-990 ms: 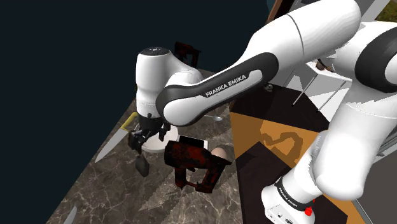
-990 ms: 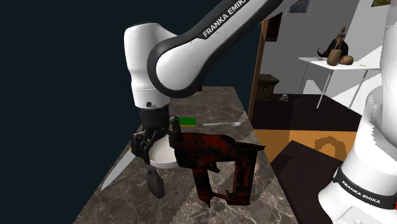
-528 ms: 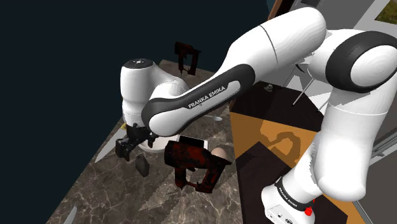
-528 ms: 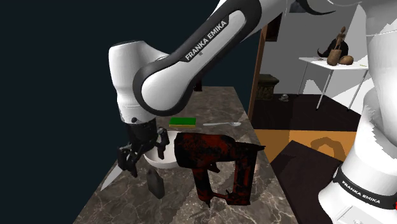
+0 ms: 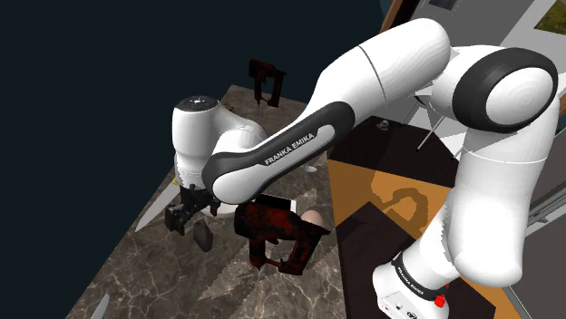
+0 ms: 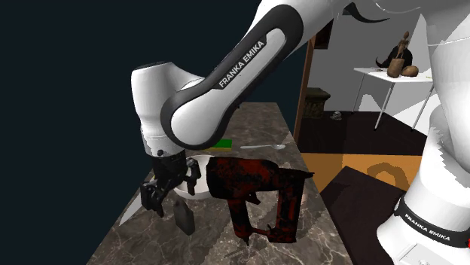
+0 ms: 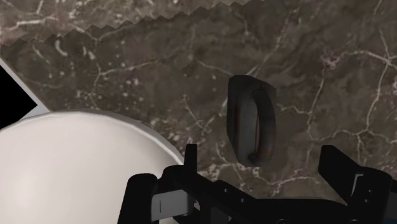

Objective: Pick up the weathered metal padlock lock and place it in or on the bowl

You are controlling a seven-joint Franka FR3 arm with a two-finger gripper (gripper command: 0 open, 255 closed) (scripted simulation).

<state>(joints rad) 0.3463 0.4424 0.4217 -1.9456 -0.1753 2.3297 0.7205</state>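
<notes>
Black area lies beyond the far side of the long counter (image 5: pixel 127 285), whose top is dark brown marble with pale veins (image 7: pixel 127 63). On the counter's other side are an orange and dark floor (image 5: pixel 390 195) and a white wall. A small white table (image 6: pixel 392 73) carrying brown objects stands against that wall.

From the stand (image 5: pixel 413 281) the white arm (image 5: pixel 363 82) reaches over the marble and hangs its black gripper (image 5: pixel 181 217) low above it. In the wrist view the fingers (image 7: pixel 331 162) are spread wide and touch nothing.

A dark red and black nail gun (image 6: pixel 252 188) stands on the marble, to one side of the fingers and past the bowl. A second tool like it (image 5: pixel 263 77) stands at the counter's far end, well apart from them.

The white bowl (image 7: pixel 76 165) sits just outside one finger. What shows of it is plain white, with nothing seen lying on it. In the second exterior view the bowl (image 6: pixel 200 177) is between the gripper (image 6: pixel 172 197) and the nail gun.

The padlock (image 7: pixel 251 127) is dark grey and rests on the marble apart from the bowl. It sits in the open gap between the fingers and reaches out ahead of their tips, touched by neither. In the second exterior view the padlock (image 6: pixel 183 216) sits just below the gripper, near the nail gun.

Farther off lie a flat green object (image 6: pixel 222 143) and a spoon (image 6: pixel 263 146).
</notes>
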